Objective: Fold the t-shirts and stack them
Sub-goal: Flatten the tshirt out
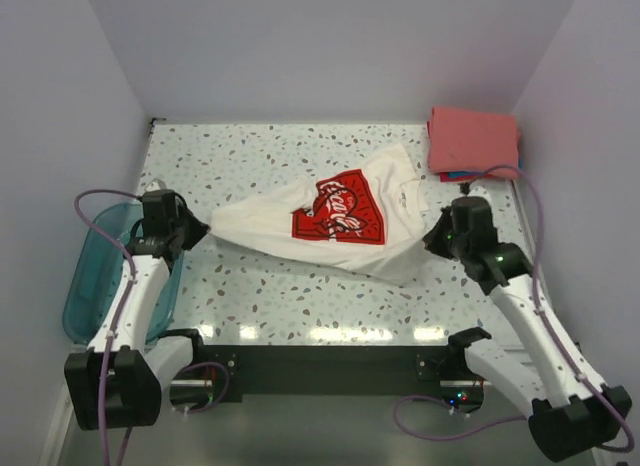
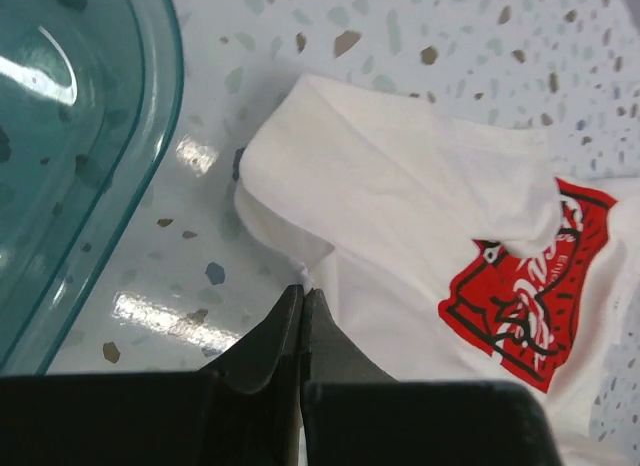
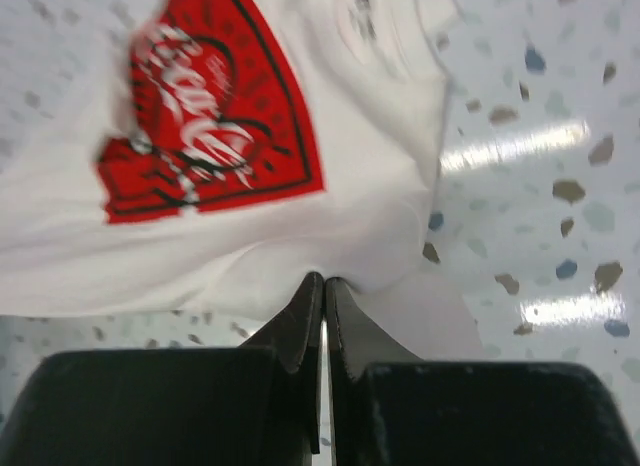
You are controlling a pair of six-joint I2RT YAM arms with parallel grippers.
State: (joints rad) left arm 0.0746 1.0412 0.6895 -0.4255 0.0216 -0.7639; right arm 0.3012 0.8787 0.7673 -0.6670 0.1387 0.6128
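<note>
Currently a spreading step, by my reading: the cream-white shirt is stretching across frame centre, print up, narrowing toward middle left. Left gripper is pinching its left tip; right gripper is clamping its right edge. Next move is calling for flattening it before folding, then stacking onto the coral-red shirt, upper right.

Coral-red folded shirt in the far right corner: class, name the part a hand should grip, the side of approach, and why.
Grip the left edge of the coral-red shirt, coming from the table's middle. It lies flat and folded, walls close behind and to its right, so that side looks freest; pinch the top layer, above the blue edge.
</note>
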